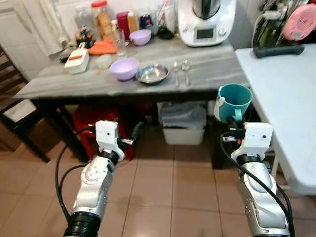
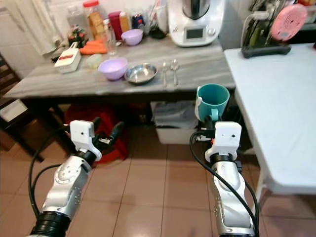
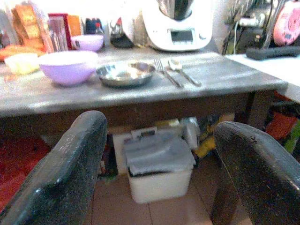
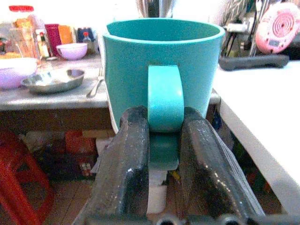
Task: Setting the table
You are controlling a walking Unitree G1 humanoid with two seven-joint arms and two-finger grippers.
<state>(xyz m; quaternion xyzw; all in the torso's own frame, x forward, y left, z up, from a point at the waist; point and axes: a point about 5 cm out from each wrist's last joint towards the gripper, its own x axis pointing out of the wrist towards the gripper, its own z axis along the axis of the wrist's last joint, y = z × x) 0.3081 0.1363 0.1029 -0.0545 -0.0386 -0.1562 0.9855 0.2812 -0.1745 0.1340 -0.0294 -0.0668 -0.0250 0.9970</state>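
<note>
- Right wrist view puts the teal mug (image 4: 161, 84) up close: the right gripper (image 4: 164, 140) has its two black fingers (image 4: 124, 164) pressed against either side of the mug's handle, clamped on it.
- Head views place that mug upright in the air, mouth up and long axis vertical, handle turned back toward the robot, a little higher than and just in front of the grey table's (image 1: 98, 84) front edge and beside the white table (image 1: 281, 94) at the right. What is inside the mug I cannot tell.
- Left wrist view shows the left gripper (image 3: 159, 164) with its fingers spread wide apart, holding nothing, in front of the grey table, a little higher than its top.
- That same view looks under the table at a white bin (image 3: 159, 178) with a grey lid on the tiled floor.
- On the grey table stand a lilac bowl (image 1: 124, 68) and, just beside it, a steel bowl (image 1: 152, 73) that looks empty; a fork (image 1: 176, 73) and spoon (image 1: 186, 70) lie side by side next to it, handles toward the robot.
- Behind them sit a smaller lilac bowl (image 1: 140, 37), jars (image 1: 102, 19) and a white kitchen machine (image 1: 205, 22).
</note>
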